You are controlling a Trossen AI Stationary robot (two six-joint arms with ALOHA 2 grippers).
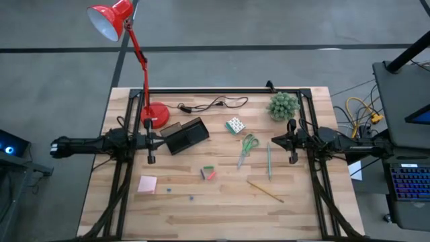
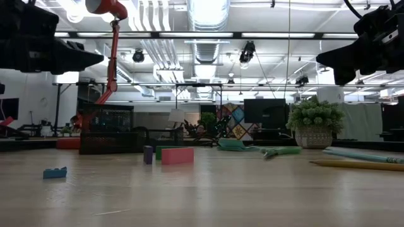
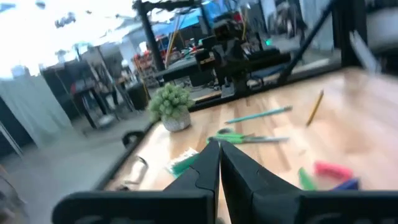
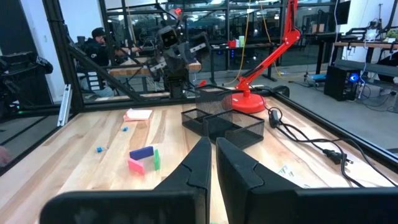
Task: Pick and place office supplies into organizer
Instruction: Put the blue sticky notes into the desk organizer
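Black organizer (image 1: pixel 186 136) sits left of centre by the lamp base (image 1: pixel 157 115), supplies scattered: scissors (image 1: pixel 247 148), pen (image 1: pixel 269 161), pencil (image 1: pixel 265 191), pink pad (image 1: pixel 148 183). Left gripper (image 1: pixel 151 159) & right gripper (image 1: pixel 293 159) hang above the table, jaws pinched shut, empty. Risk: thin pen/pencil may roll from a pinch. Organizer's compartments hard to make out from overhead

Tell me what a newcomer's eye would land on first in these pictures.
The red desk lamp stands out first, its base at the table's far left corner beside the black mesh organizer. Then the supplies scattered across the wood: green-handled scissors near the middle, a pink sticky-note pad toward the near left. The left claw and right claw hang shut and empty at either side.
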